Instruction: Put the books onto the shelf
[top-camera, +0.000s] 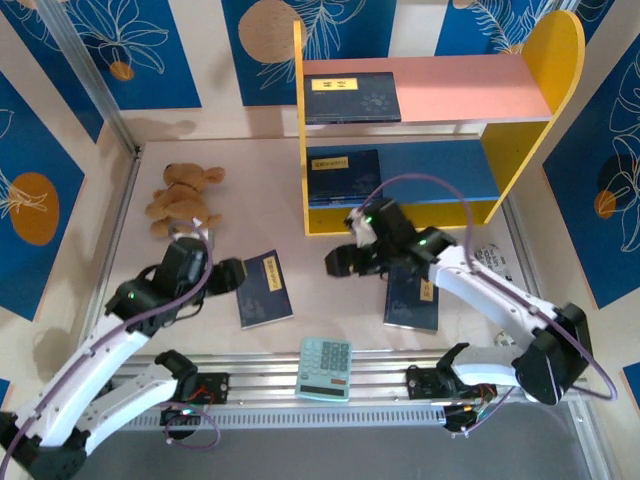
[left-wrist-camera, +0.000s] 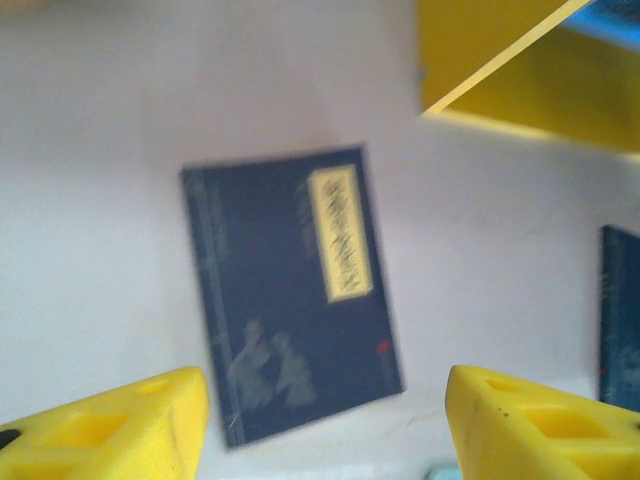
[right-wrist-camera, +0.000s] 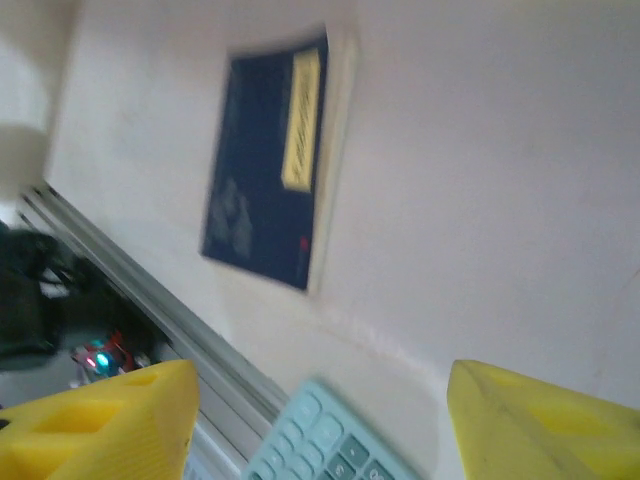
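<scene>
The shelf (top-camera: 430, 100) stands at the back, with one navy book (top-camera: 350, 98) on its pink top board and another (top-camera: 343, 177) on the blue lower board. Two more books lie flat on the table: one left of centre (top-camera: 265, 288) and one (top-camera: 412, 300) partly under my right arm. My left gripper (top-camera: 228, 275) is open just left of the left book (left-wrist-camera: 290, 290), its jaws (left-wrist-camera: 325, 420) empty. My right gripper (top-camera: 345, 260) hangs open between the two table books. In the right wrist view its jaws (right-wrist-camera: 320, 400) are empty above the table, the left book (right-wrist-camera: 270, 160) ahead.
A mint-green calculator (top-camera: 326, 368) lies at the near edge by the metal rail (top-camera: 250, 378); it also shows in the right wrist view (right-wrist-camera: 330, 440). A brown plush toy (top-camera: 182, 197) lies at the back left. The shelf's yellow side panel (left-wrist-camera: 530, 80) is well off to the back right of the left gripper.
</scene>
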